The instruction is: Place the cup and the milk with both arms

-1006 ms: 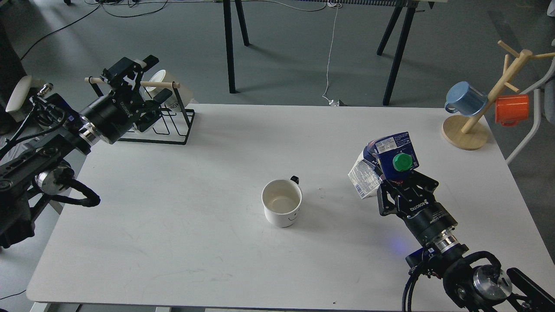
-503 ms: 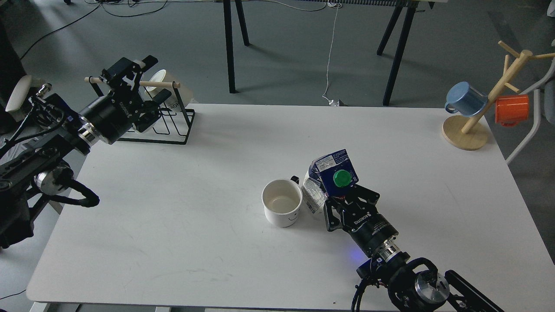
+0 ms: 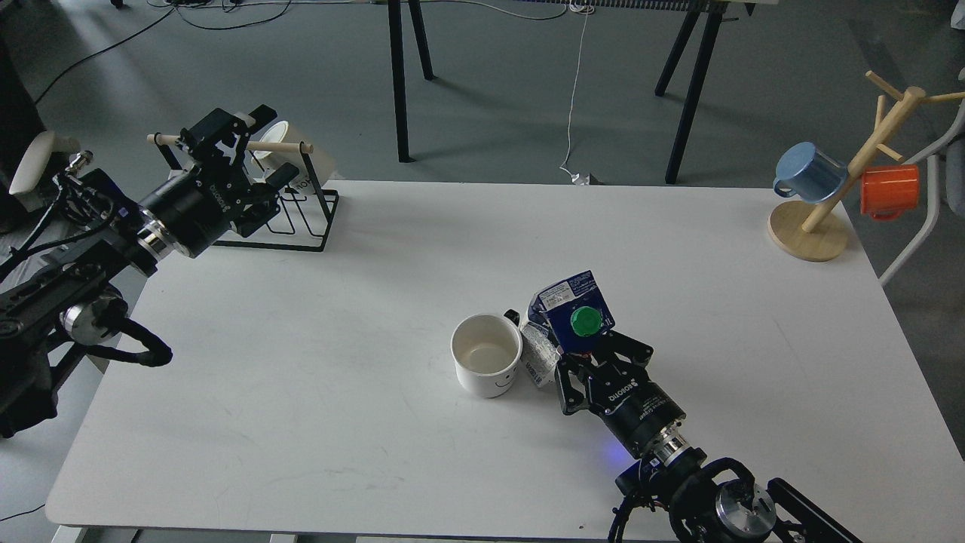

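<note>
From my head view, my left gripper [image 3: 245,143] hangs at the far left edge of the white surface [image 3: 339,422], raised in front of a black wire rack [image 3: 290,219] that has a wooden bar across its top; its fingers [image 3: 260,115] stand apart with nothing between them. A cream mug [image 3: 298,162] sits tipped in that rack behind the left gripper, partly hidden by it. Moving toward the middle, the cup [image 3: 488,364] stands upright on the surface with its mouth open toward me, a small black smiley on its near side and its black handle [image 3: 513,315] pointing away to the far right. Just beside it on the right, touching or nearly touching its wall, is the milk [image 3: 567,320], a blue and white carton with a green cap facing me. The carton leans a little, and I cannot tell whether its base rests on the surface. My right gripper [image 3: 580,362] comes up from the lower right and its fingers [image 3: 562,381] are closed around the lower part of the milk, holding it. At the far right corner of the surface a wooden mug tree [image 3: 852,170] stands on a round base, with a blue mug [image 3: 810,172] hanging on its left side and an orange mug [image 3: 889,190] on its right, both well apart from the cup and the milk.
</note>
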Available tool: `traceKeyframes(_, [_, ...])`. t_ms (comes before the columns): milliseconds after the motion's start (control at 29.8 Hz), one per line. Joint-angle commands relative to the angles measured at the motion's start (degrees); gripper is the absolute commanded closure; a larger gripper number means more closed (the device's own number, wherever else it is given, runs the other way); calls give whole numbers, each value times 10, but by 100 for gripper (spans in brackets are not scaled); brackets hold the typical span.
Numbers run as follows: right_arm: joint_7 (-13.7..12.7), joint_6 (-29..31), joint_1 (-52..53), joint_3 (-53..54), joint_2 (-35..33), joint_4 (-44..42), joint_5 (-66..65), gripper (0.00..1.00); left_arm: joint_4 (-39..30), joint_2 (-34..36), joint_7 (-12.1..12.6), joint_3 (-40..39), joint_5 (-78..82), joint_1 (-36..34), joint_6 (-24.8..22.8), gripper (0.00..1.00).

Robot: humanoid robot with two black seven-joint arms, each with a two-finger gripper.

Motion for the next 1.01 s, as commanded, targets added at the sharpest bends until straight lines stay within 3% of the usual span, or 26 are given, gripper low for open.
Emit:
traceKeyframes(0, [0, 0, -2, 0, -1, 0, 0, 56, 0, 0, 0, -1, 1, 0, 0, 6])
traceKeyframes(134, [0, 0, -6, 1, -2, 2, 0, 41, 0, 0, 0, 0, 1, 0, 0, 6])
traceKeyframes(201, [0, 0, -7, 1, -3, 4, 0, 29, 0, 0, 0, 0, 1, 0, 0, 6])
traceKeyframes(235, [0, 0, -7, 2, -3, 5, 0, 19, 0, 0, 0, 0, 1, 0, 0, 6])
traceKeyframes(268, [0, 0, -9, 2, -3, 5, 1, 0, 0, 0, 0, 0, 1, 0, 0, 6])
traceKeyframes(637, [-1, 0, -63, 8, -53, 72, 2, 2, 1, 1, 0, -1, 1, 3, 0, 6])
traceKeyframes(973, [-1, 0, -178, 46, -208, 204, 2, 2, 4, 1, 0, -1, 1, 4, 0, 6])
